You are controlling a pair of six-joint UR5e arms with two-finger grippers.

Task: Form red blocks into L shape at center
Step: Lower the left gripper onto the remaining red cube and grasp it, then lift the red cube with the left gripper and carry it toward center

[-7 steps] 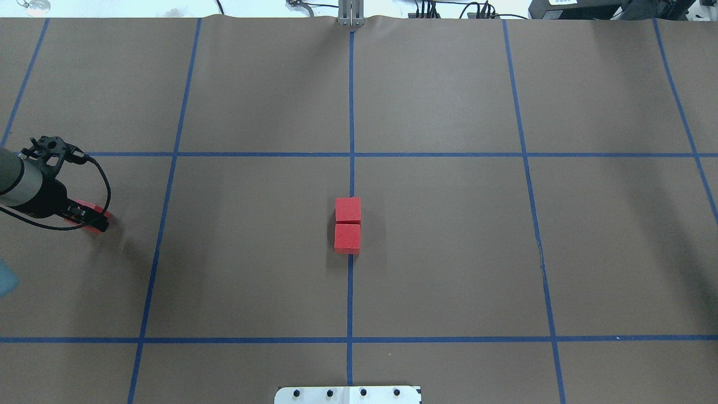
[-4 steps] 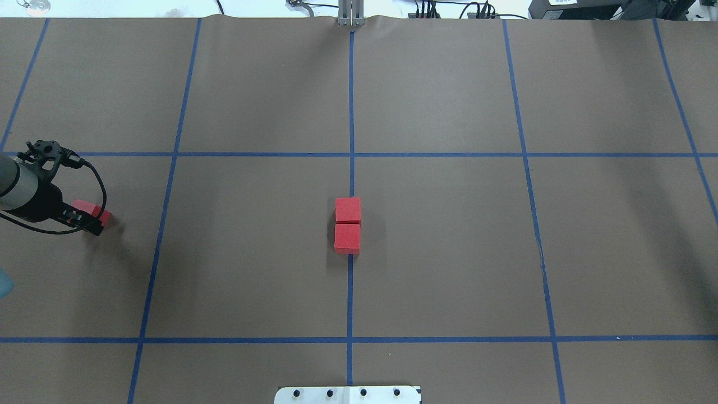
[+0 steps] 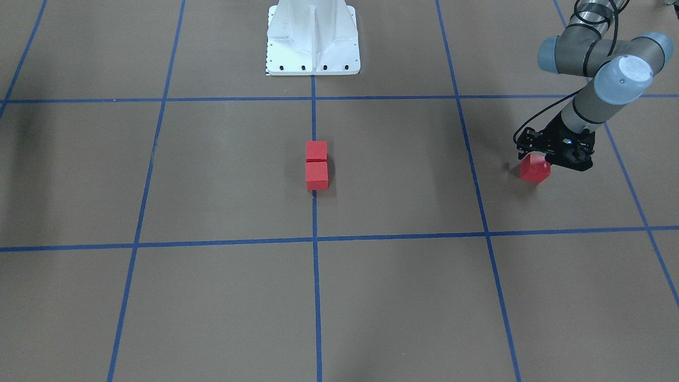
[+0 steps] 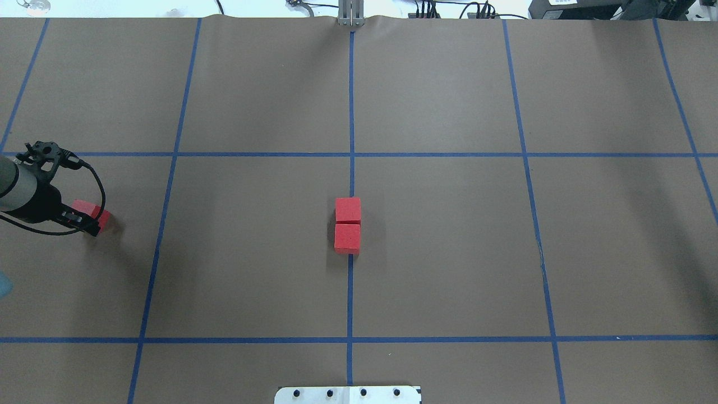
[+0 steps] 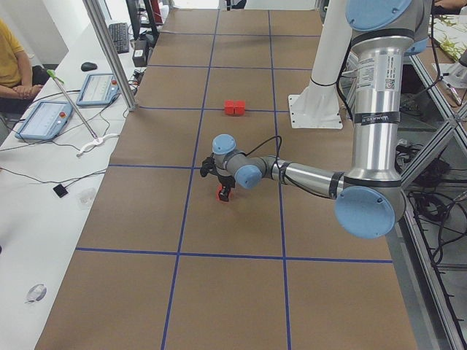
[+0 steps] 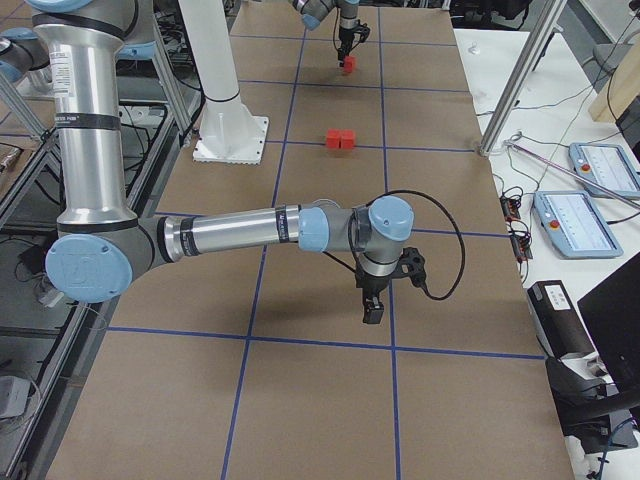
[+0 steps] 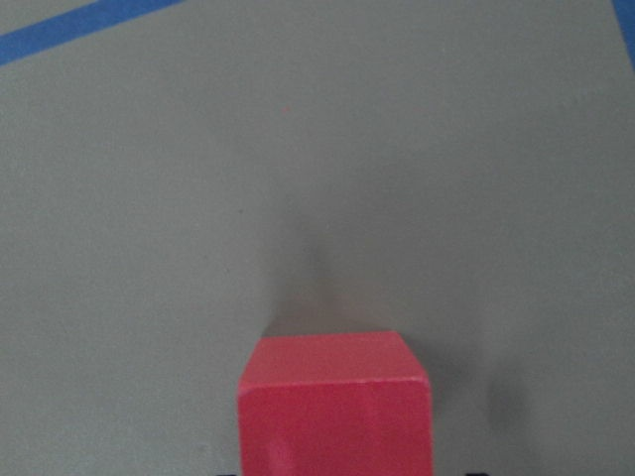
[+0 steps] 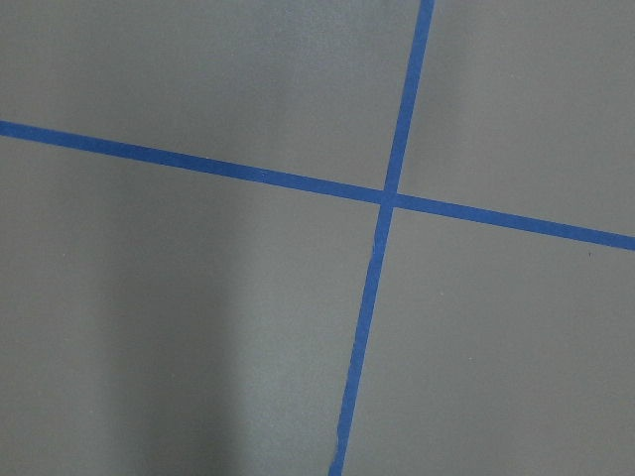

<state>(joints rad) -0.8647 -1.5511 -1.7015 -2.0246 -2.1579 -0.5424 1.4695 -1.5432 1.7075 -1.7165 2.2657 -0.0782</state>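
Two red blocks point(image 4: 348, 210) point(image 4: 347, 238) touch in a straight line on the blue tape line point(image 4: 350, 292) at the center. They also show in the front-facing view point(image 3: 316, 163). The third red block point(image 4: 92, 212) point(image 3: 534, 171) rests on the brown floor at the far left. My left gripper point(image 4: 88, 220) is low over it, open, and the block fills the bottom of the left wrist view point(image 7: 335, 416). My right gripper point(image 6: 372, 312) shows in the exterior right view, above bare floor. I cannot tell whether it is open or shut.
The white robot base plate point(image 4: 348, 394) point(image 3: 313, 40) sits at the near table edge on the center line. A desk with tablets point(image 5: 44, 117) and a metal post point(image 5: 109, 51) stand beyond the far edge. Blue tape lines point(image 8: 382, 198) cross under the right wrist.
My left arm has shifted a little to the left over the third block. The block itself has stayed in place. The two center blocks have not moved.
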